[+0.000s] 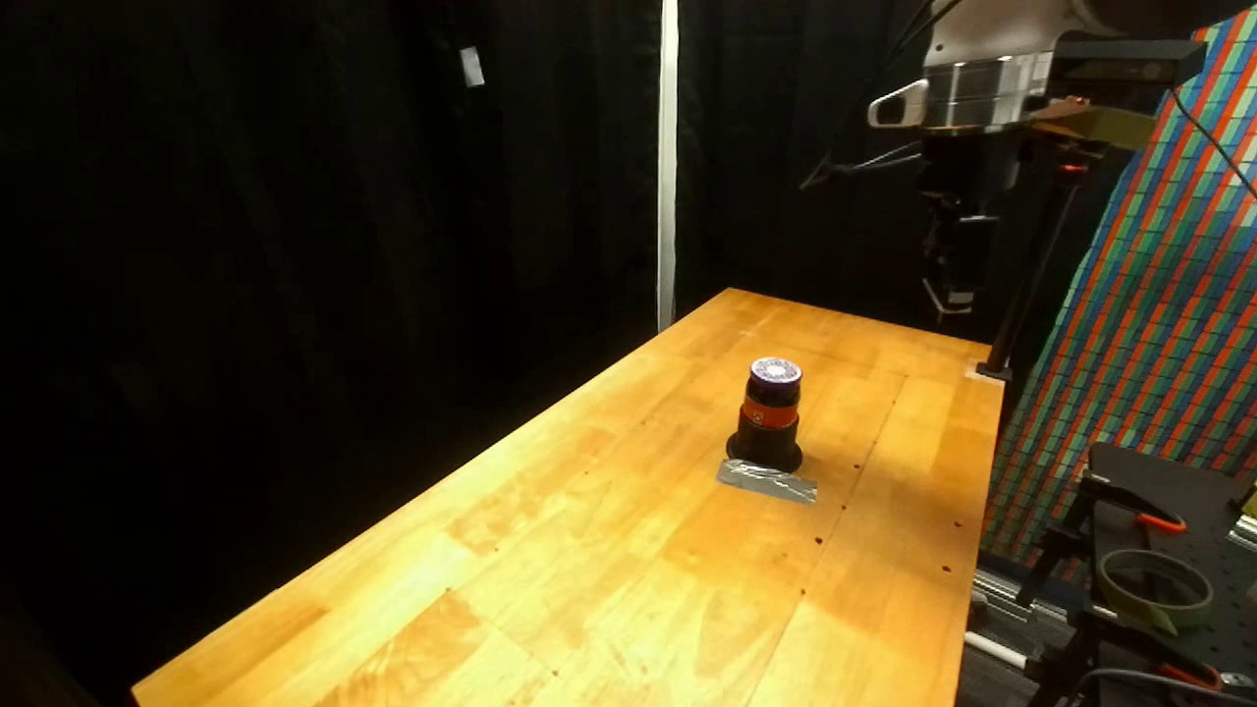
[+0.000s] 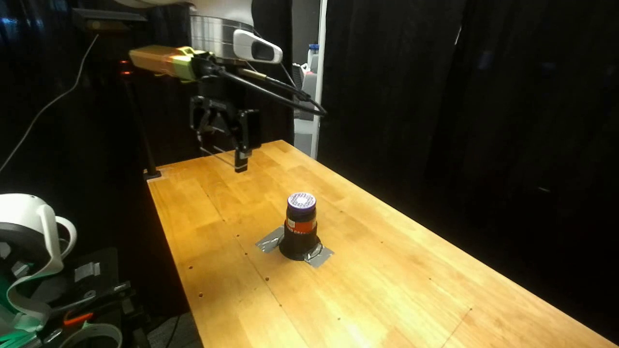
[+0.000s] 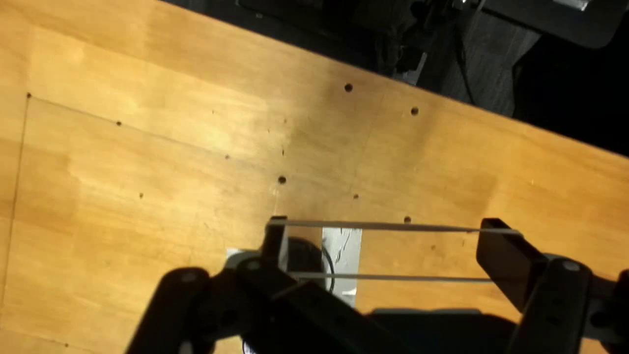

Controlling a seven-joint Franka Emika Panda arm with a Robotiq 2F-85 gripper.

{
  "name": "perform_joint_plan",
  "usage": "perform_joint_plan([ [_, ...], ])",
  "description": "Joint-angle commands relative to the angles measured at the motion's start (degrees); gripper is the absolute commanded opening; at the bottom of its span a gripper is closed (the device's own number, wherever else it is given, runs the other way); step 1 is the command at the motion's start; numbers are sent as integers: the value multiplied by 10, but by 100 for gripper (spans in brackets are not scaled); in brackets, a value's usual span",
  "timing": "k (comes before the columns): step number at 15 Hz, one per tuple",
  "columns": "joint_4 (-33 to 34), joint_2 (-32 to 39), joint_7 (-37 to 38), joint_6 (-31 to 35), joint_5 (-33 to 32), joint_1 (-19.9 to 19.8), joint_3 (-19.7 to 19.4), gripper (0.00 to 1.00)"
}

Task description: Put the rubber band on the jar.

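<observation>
The jar (image 1: pixel 771 412) stands upright on the wooden table, dark with an orange-red band and a patterned white-purple top. It also shows in an exterior view (image 2: pixel 301 222), set in a flared black base. My gripper (image 2: pixel 221 155) is above the table, higher than the jar and off to its side. It is open, and the pale rubber band (image 3: pixel 383 226) is stretched around both fingers in two near-parallel strands. In the wrist view, the black base (image 3: pixel 305 255) shows behind the left finger of the gripper (image 3: pixel 385 250); most of the jar is hidden, with a sliver of its top at the bottom edge.
Grey tape strips (image 2: pixel 271 240) hold the base to the table (image 1: pixel 589 550). A thin dark pole (image 1: pixel 1026 285) stands at a table corner. A black side cart (image 1: pixel 1169 471) with a tape roll (image 1: pixel 1154 589) is beside the table. Black curtains (image 1: pixel 344 245) hang around.
</observation>
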Motion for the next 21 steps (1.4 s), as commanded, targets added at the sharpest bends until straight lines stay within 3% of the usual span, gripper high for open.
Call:
perform_joint_plan([
  [1, 111, 124, 30, 42, -9, -11, -2, 100],
  [5, 188, 223, 75, 73, -54, -28, -14, 100],
  [10, 248, 308, 95, 100, -28, -37, -27, 100],
  [15, 304, 378, 97, 110, -8, -26, -14, 100],
  [21, 332, 431, 139, 105, -64, -1, -31, 100],
])
